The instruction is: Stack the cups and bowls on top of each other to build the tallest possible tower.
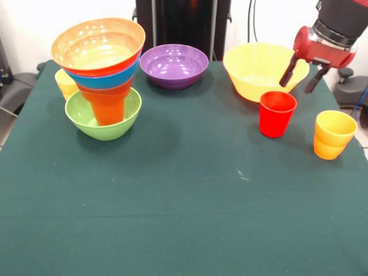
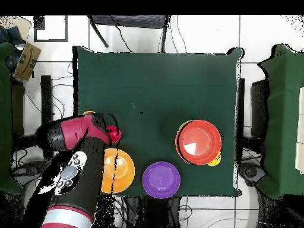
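A glossy red wrist housing (image 1: pixel 317 49) carries two slim black fingers (image 1: pixel 289 71), below a ribbed black collar, with a white patch on the black-and-red arm (image 2: pixel 76 172).

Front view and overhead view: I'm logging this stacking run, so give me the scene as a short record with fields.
tower: green bowl at the base, orange cup standing in it, then blue bowl, red bowl and wide orange bowl on top
loose bowls: purple bowl, big yellow bowl
loose cups: red cup, yellow-orange cup, yellow cup behind the tower
gripper: gripper open, empty, beside the big yellow bowl, above the red cup
surface: green tablecloth
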### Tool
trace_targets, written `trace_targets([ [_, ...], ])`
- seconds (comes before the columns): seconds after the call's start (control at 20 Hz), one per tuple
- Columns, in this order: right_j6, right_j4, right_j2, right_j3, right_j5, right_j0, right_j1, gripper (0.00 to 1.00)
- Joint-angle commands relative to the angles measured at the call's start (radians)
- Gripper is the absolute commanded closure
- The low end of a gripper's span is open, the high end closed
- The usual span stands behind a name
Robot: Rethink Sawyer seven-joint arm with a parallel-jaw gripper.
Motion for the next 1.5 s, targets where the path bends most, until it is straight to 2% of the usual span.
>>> trace_targets([
  [0.05, 0.206, -0.011, -0.037, -0.108, 0.152, 0.018, 0.079, 0.00],
  [0.8, 0.213, 0.044, 0.009, -0.076, 0.199, 0.014, 0.049, 0.00],
  [0.95, 0.235, 0.059, 0.012, -0.065, 0.205, 0.028, 0.051, 0.00],
  [1.25, 0.266, 0.105, 0.034, -0.020, 0.154, 0.044, 0.053, 0.00],
  [1.5, 0.326, 0.143, 0.011, -0.025, 0.197, 0.073, 0.077, 0.00],
])
